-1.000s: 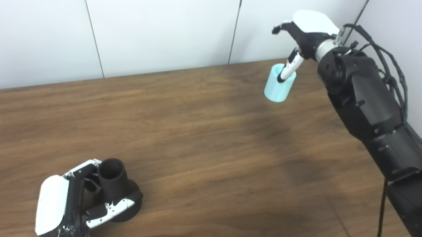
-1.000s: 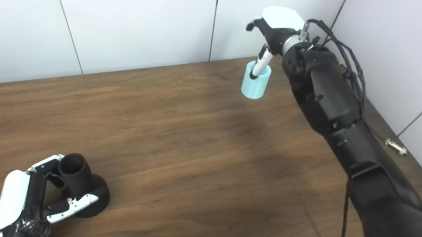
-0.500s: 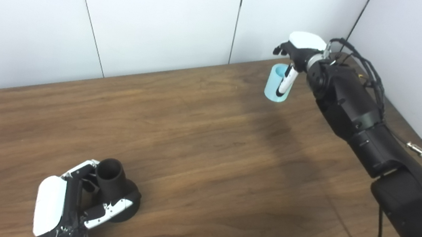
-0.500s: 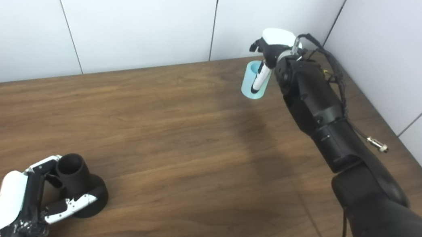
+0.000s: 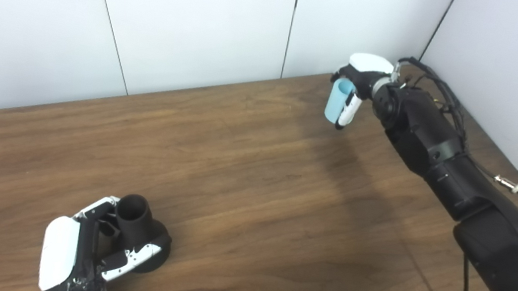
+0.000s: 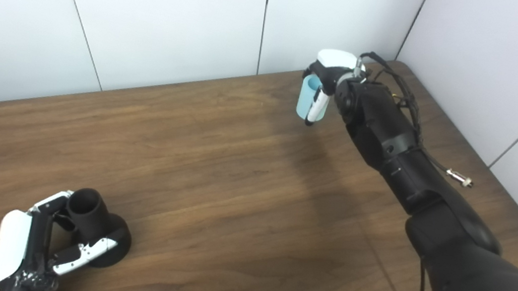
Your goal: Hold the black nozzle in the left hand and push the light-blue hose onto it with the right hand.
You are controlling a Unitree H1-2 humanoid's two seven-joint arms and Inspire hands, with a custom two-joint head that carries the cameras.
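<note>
right hand [image 5: 356,81] wrapping the hose [image 5: 336,101] | left hand [image 5: 90,251] clasping the nozzle [image 5: 134,210] | grip firmly, then carry the hose squarely over the nozzle

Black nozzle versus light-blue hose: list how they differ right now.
The black nozzle is dark with a flared base resting on the table at the near left; the light-blue hose is a plain pale tube at the far right. The nozzle's opening points up; so does the hose's. Both are open tubes, each gripped: nozzle by left hand, hose by right hand.
</note>
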